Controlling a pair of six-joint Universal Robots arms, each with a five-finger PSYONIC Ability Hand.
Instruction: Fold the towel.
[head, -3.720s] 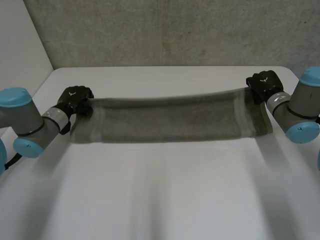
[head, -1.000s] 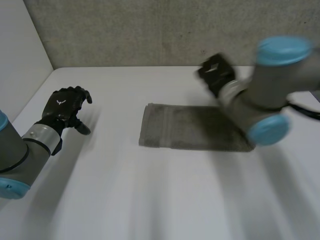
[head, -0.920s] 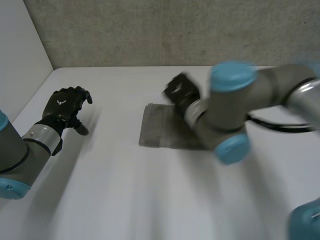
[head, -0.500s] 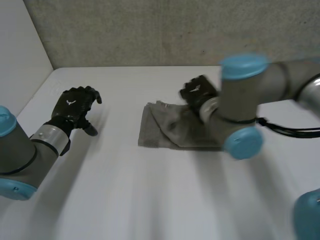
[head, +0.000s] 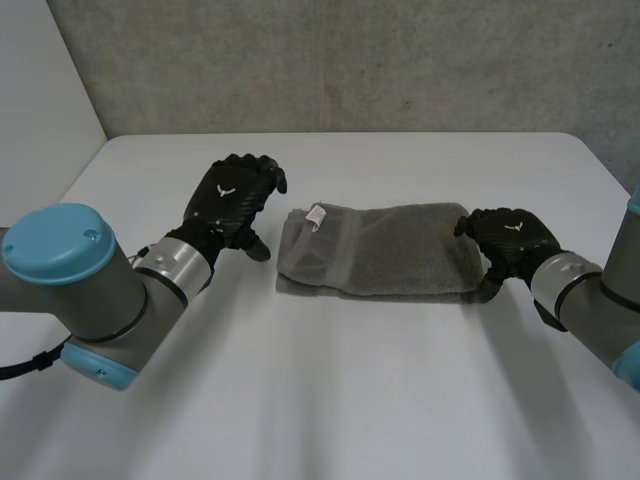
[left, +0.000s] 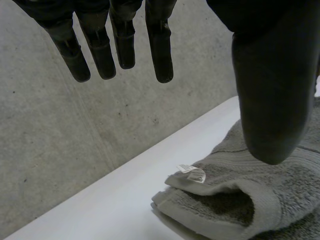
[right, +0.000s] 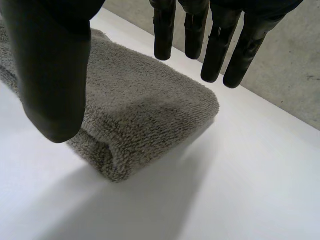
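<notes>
Towel (right: 142, 112) end lies doubled at right hand's (right: 50, 65) straight fingers (right: 216, 50).

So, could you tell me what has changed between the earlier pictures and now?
The grey terry towel, earlier stretched long between both black hands, now lies folded into a shorter bundle, and both have let go of it. The right hand swept across it and drew back to its right end, open. The left hand pulled away, then moved in beside its left end, open. The white table is unchanged.
</notes>
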